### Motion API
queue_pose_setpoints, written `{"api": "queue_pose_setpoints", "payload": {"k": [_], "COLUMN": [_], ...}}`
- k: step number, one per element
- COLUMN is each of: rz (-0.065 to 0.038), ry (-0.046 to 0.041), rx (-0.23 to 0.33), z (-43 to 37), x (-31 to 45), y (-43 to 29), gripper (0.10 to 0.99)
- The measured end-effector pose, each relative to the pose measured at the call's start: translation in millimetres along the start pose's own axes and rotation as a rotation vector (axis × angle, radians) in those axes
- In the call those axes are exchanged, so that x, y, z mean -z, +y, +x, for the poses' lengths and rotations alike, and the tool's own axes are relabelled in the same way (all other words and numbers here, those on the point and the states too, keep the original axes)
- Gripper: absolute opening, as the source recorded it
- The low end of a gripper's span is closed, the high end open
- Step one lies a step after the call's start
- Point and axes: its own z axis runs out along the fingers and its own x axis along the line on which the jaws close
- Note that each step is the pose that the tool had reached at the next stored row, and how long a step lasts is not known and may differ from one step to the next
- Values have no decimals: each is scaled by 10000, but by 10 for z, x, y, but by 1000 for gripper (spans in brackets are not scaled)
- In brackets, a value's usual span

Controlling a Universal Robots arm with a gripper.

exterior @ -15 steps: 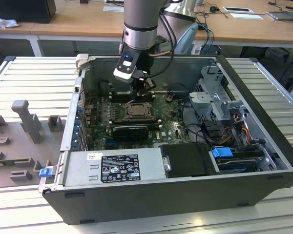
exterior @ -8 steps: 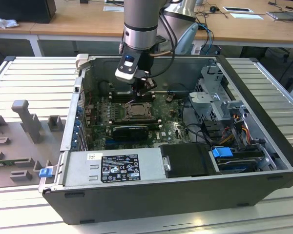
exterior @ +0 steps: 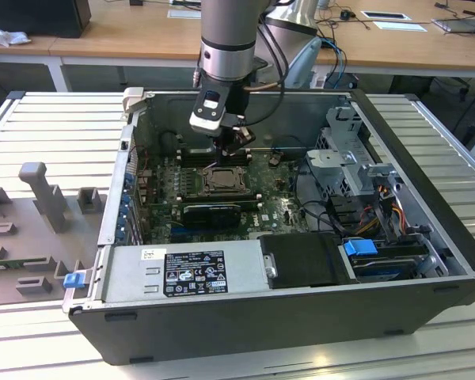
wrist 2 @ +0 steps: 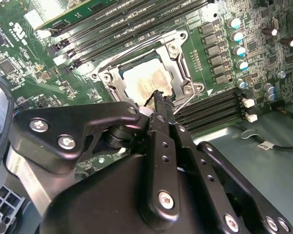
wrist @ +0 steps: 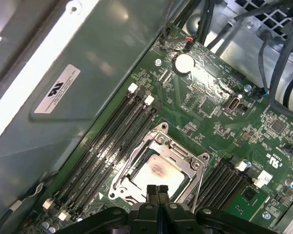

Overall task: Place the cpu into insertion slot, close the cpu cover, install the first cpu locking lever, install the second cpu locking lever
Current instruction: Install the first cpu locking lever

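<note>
A black computer case (exterior: 301, 317) lay open on a ribbed metal table (exterior: 55, 119). The silver arm (exterior: 228, 39) came down into it from the far side. A silver power supply (exterior: 182, 269) ran along the near wall of the case, and a grey drive cage (exterior: 344, 154) with cables stood at the exterior view's right. The green circuit board (exterior: 277, 210) covered the floor of the case behind the power supply. Long black memory slots (wrist: 117, 131) flanked the socket on two sides.

The gripper (exterior: 231, 146) hung just above the far edge of the insertion slot (exterior: 220, 180), which sat in the middle of the board toward the far wall. In both wrist views its two black fingers were pressed together with nothing between them (wrist 2: 158, 97) (wrist: 156, 190), their tips just beside the socket's rim.

The cpu cover (wrist: 178, 151) lay flat over the socket. The cpu (wrist: 155, 170), pale with a brownish stain, sat seated in the slot and showed through the cover's cut-out centre (wrist 2: 144, 80). Whether the locking levers were latched could not be told.
</note>
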Motion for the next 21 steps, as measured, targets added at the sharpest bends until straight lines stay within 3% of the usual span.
{"api": "queue_pose_setpoints", "payload": {"k": [12, 21], "rz": [5, 10], "ry": [6, 13], "rx": [857, 1885], "z": [0, 0], "x": [0, 0], "y": [0, 0], "gripper": [106, 106]}}
